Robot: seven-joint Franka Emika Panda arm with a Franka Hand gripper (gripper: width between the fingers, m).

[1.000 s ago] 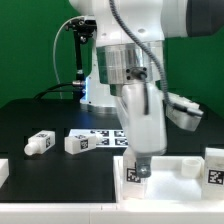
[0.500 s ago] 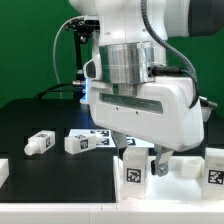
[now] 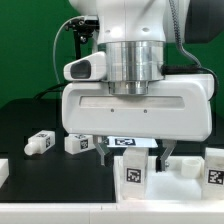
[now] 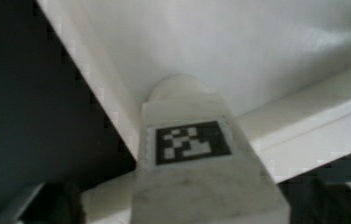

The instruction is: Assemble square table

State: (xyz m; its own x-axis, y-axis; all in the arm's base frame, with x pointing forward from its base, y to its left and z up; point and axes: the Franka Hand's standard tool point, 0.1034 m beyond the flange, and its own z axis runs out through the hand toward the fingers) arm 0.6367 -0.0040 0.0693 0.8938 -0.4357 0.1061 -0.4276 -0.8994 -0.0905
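A white leg (image 3: 133, 172) with a black-and-white tag stands upright on the white square slab (image 3: 186, 166) at the front. My gripper (image 3: 136, 158) hangs straight over it, its broad side facing the camera. The fingers (image 3: 108, 151) straddle the leg with a gap on each side, so the gripper is open. In the wrist view the leg (image 4: 193, 140) rises toward the camera between the dark fingers (image 4: 47, 205), with the slab (image 4: 243, 50) behind it. A second leg (image 3: 213, 166) stands on the slab to the exterior view's right. Two loose legs (image 3: 38, 143) (image 3: 78, 142) lie on the black table to the left.
The marker board (image 3: 128, 141) lies on the table behind the gripper, mostly hidden by it. A white L-shaped piece (image 3: 3, 172) shows at the exterior view's left edge. The arm's base and a black stand are at the back.
The gripper has turned about its vertical axis over the leg, from side-on to broadside. Its fingers, earlier open less wide over the leg, now stand apart from it.
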